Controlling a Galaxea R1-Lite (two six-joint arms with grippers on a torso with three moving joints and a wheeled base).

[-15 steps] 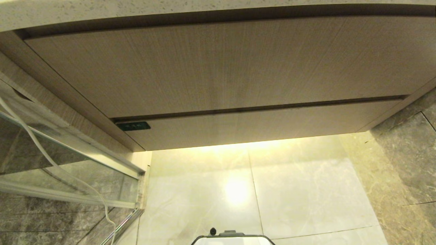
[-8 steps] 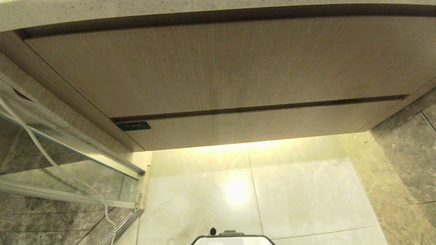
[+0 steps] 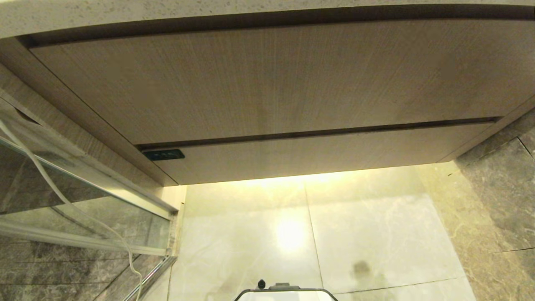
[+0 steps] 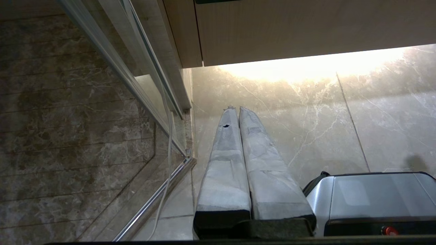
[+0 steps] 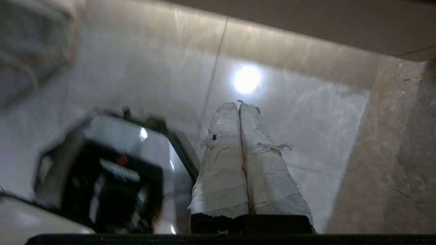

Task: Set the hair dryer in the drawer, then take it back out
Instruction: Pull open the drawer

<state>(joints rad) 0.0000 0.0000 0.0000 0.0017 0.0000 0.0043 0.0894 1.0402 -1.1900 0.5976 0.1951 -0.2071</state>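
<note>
The drawer is the narrow beige wood-grain front with a small black tag at its left end, and it is pushed in flush; its lower edge also shows in the left wrist view. The hair dryer is out of view; only a thin white cord hangs down at the left. My left gripper is shut and empty, pointing at the pale floor below the drawer's left corner. Over the floor tiles beside my base, my right gripper is shut and empty. Neither gripper shows in the head view.
A taller wood-grain panel sits above the drawer, under a speckled countertop edge. A glass partition with a metal rail stands at the left, a dark marble wall at the right. My base is at the bottom.
A dark blurry shadow has appeared on the floor tiles at the lower right of the head view. The cabinet, cord and drawer have not shifted.
</note>
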